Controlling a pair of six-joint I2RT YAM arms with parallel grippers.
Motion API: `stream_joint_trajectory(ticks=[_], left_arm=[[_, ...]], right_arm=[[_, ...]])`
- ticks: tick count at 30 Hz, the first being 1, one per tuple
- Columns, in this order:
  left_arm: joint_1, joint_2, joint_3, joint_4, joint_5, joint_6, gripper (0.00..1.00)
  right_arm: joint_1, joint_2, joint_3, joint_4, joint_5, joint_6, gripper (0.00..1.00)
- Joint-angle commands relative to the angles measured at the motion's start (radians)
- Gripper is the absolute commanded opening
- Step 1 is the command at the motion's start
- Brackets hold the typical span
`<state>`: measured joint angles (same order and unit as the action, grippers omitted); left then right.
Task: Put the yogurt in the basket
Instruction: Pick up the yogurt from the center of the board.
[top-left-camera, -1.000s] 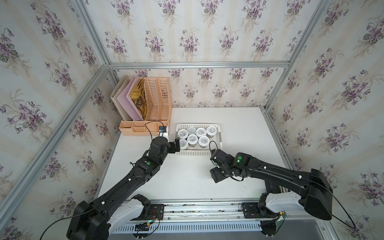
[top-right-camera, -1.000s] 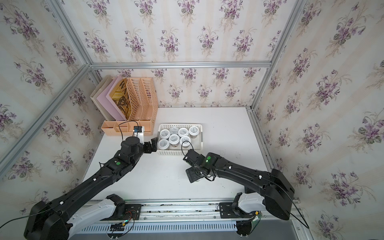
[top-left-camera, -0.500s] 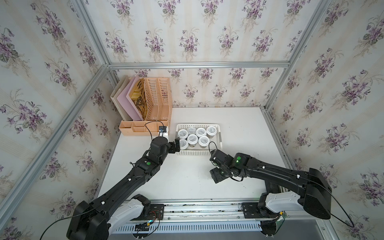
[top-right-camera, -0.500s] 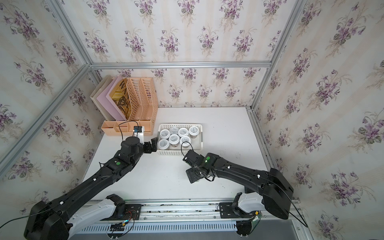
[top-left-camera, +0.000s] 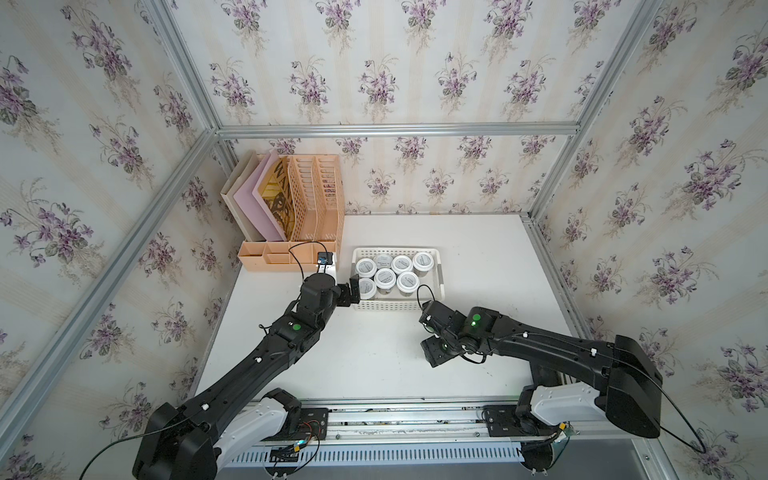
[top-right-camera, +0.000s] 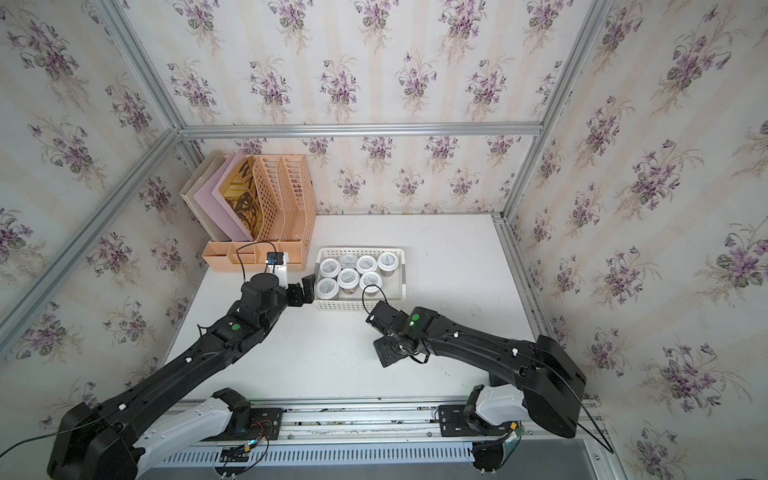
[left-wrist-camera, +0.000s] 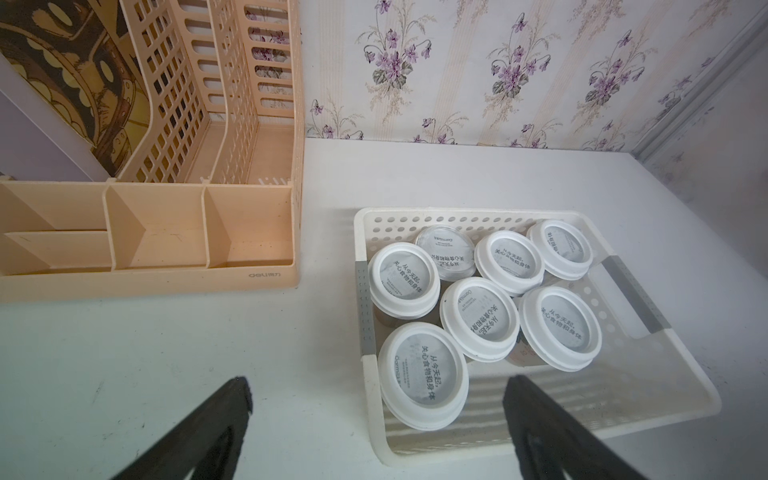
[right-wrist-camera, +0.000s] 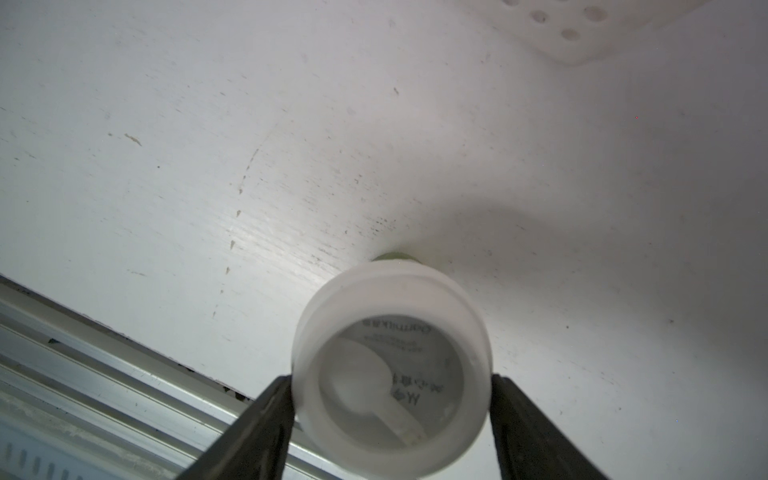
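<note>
Several yogurt cups with white lids stand packed in the left part of the white perforated basket. My left gripper hovers open over the basket's left end, one finger over the basket and one outside it, holding nothing. Another yogurt stands on the table near the front rail. My right gripper points down at it, with both fingers pressed against the sides of its lid. In both top views this cup is hidden under the gripper.
A peach slatted file organizer with folders stands at the back left, close beside the basket. The aluminium rail runs along the table's front edge just in front of the held cup. Patterned walls enclose the table on three sides.
The right gripper's jaws have narrowed onto the cup's lid. Both arms have stayed almost where they were.
</note>
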<state>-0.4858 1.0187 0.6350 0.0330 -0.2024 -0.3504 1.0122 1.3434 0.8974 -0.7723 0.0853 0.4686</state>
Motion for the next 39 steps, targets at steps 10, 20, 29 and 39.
stream_joint_trajectory(ticks=[10,20,29,39], left_arm=[[0.0,-0.005,0.002,0.014,0.005,-0.006,0.99],[0.0,-0.005,0.002,0.013,0.005,-0.007,0.99],[0.0,-0.004,0.002,0.013,0.006,-0.004,0.99],[0.0,-0.006,0.0,0.015,0.005,-0.005,0.99]], right_arm=[[0.0,0.009,0.036,-0.006,0.032,-0.001,0.77],[0.001,0.015,0.027,-0.007,0.033,0.0,0.76],[0.0,0.013,0.024,-0.011,0.031,0.002,0.73],[0.003,0.013,0.021,-0.016,0.024,0.005,0.76]])
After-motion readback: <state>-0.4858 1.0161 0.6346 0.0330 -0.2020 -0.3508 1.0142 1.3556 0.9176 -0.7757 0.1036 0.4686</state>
